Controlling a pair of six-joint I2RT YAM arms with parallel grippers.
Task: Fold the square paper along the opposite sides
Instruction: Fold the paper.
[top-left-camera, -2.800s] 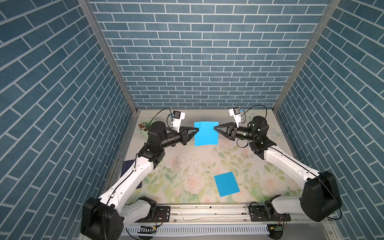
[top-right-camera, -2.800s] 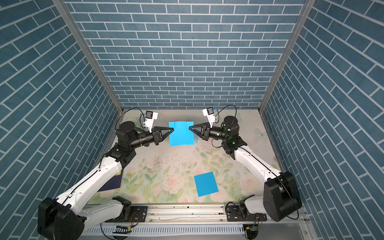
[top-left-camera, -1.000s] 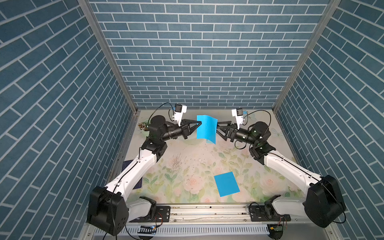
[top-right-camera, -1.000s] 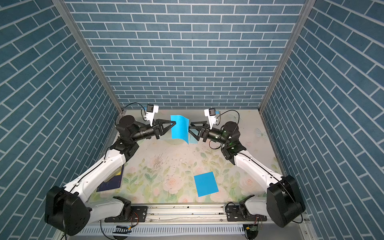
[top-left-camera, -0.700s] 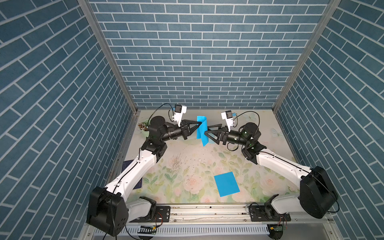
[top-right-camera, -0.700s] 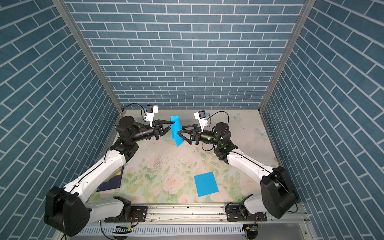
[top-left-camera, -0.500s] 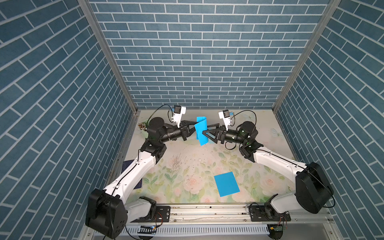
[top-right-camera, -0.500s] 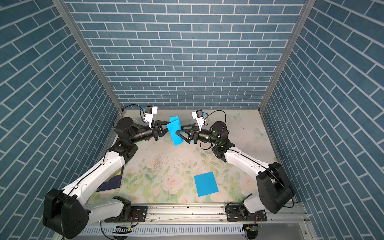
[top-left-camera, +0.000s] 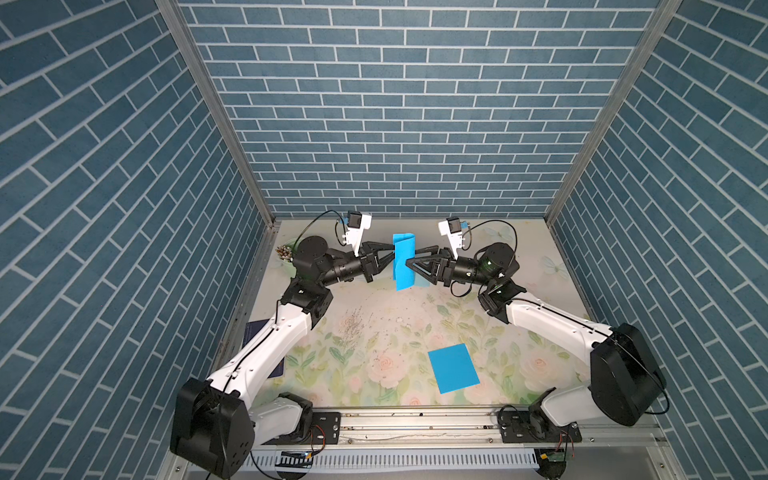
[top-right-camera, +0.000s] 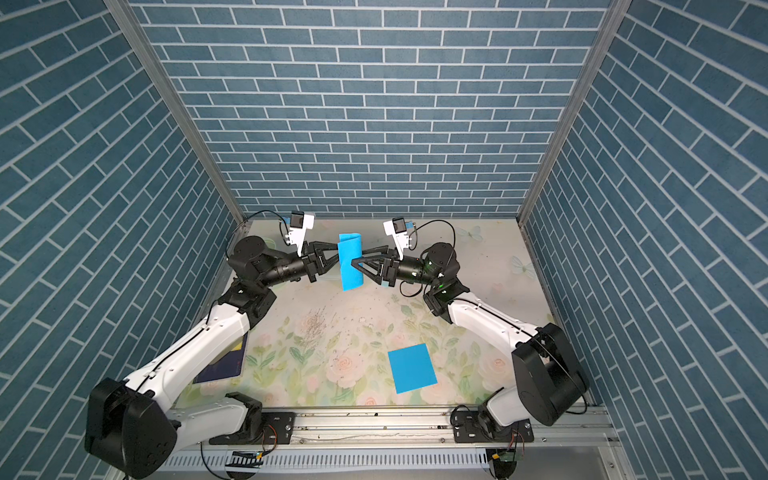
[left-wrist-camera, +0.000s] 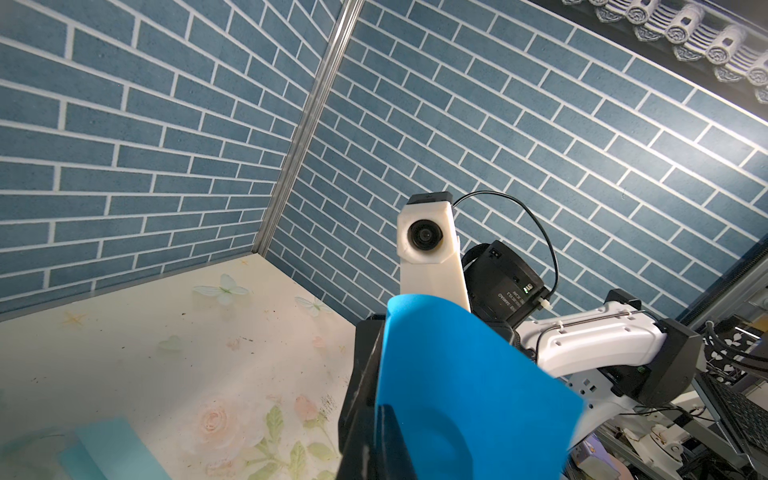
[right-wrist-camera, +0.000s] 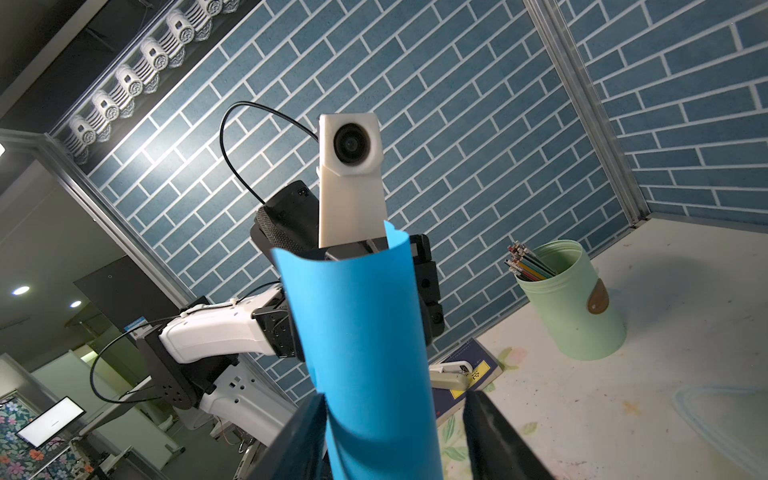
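Left gripper (top-left-camera: 390, 258) pinches one edge of the curled blue paper (top-left-camera: 404, 262) in both top views, holding it upright above the worktop (top-left-camera: 374, 332) — the right gripper (top-left-camera: 411, 258) straddles its opposite side. Left wrist view: the paper (left-wrist-camera: 457, 395) sits clamped in the closed jaws. Right wrist view: the paper (right-wrist-camera: 365, 353) stands between the right gripper's spread jaws — close against one, clear of the other.

Left tool (top-left-camera: 392, 252) clamped shut, facing right tool (top-left-camera: 411, 257), jaws apart.
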